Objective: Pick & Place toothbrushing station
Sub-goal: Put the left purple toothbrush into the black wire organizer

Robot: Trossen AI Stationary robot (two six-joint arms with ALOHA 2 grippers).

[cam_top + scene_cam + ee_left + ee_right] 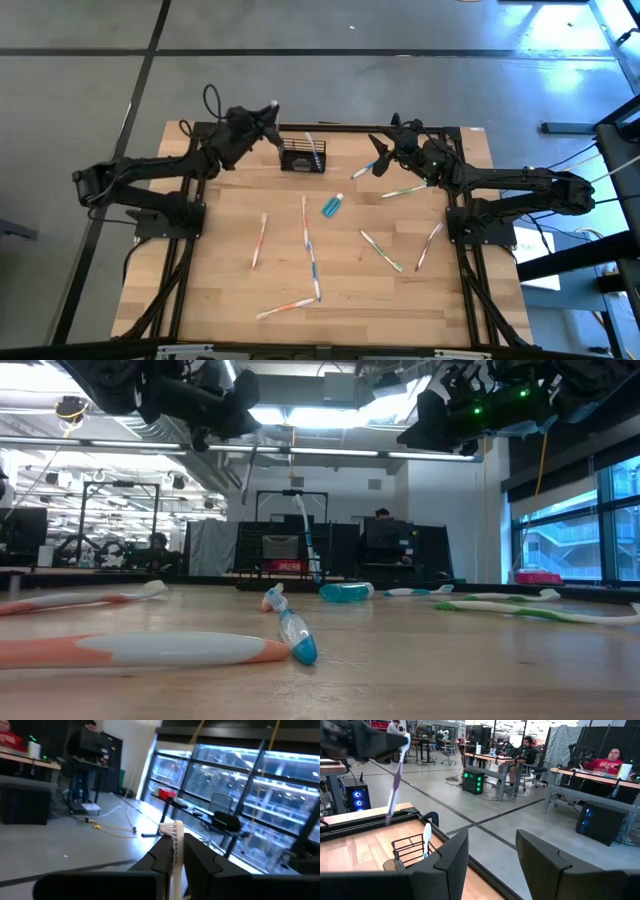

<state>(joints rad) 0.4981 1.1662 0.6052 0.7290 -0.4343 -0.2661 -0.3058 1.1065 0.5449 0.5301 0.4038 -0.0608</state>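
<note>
Lining up the held brush over the station

**High view.** My left fingers (268, 114) are closed on a toothbrush (272, 105) and hang just beside the toothbrushing station (300, 157), the black mesh basket at the far edge of the bench (220, 290). One brush (311, 148) already stands in it. My right fingers (376, 166) wait on the basket's other side, near it but apart. I judge the step to be dropping the held brush into the basket, so I want the handle centred over the open top before I descend.

**Low view.** Both arms sit high above the bench. The basket blends into the dark furniture behind, and only the upright brush marks where it is. I would not judge height from here.

**Left wrist view.** The fingers clamp the neck, and the white bristle head pokes out beyond them. The basket is out of sight, so this view cannot guide the drop.

**Right wrist view.** My right fingers are spread apart and empty. It shows the basket, the standing brush and my held brush slanting above. This is my best check: I should bring the handle nearer to vertical, steer clear of the standing brush, and release low so nothing tips the light basket.
</note>
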